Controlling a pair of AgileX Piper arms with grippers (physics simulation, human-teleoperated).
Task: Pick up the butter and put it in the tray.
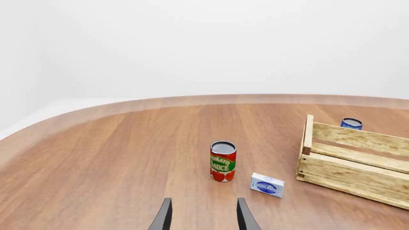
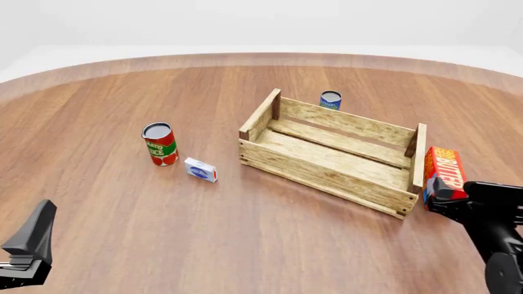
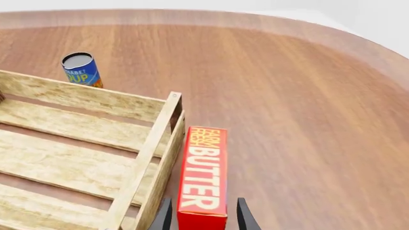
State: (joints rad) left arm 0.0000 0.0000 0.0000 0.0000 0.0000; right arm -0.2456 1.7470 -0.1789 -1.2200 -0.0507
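Closest to the front camera, way down at 7 o'clock, the black left gripper [image 2: 29,245] is parked near the table edge. Its own wrist view shows the fingers spread apart with nothing between them, so it's probably just waiting out of the way.

Over at 4 o'clock the black right gripper [image 3: 201,213] has its fingers either side of the near end of the red rectangular butter carton with the white "BUTTER" lettering [image 3: 203,179]. I honestly can't tell whether they're squeezing it or only bracketing it. Grabbing by the end makes sense to me, since the long body stays free to swing over the wall.

The butter sits just outside the right-hand end wall of the big light wooden slat tray with corner posts [image 2: 331,174], running alongside it, not inside. Can't tell if it's off the wood yet or touching the slats.

My guess at the next bit: lift above the corner post, shift toward 9 o'clock, then lower in.

Other stuff stays well clear: a red tomato sauce can [image 2: 160,144] and a small white-blue box [image 2: 200,169] at the tray's 9 o'clock, plus a blue can [image 2: 330,100] behind it at 12.
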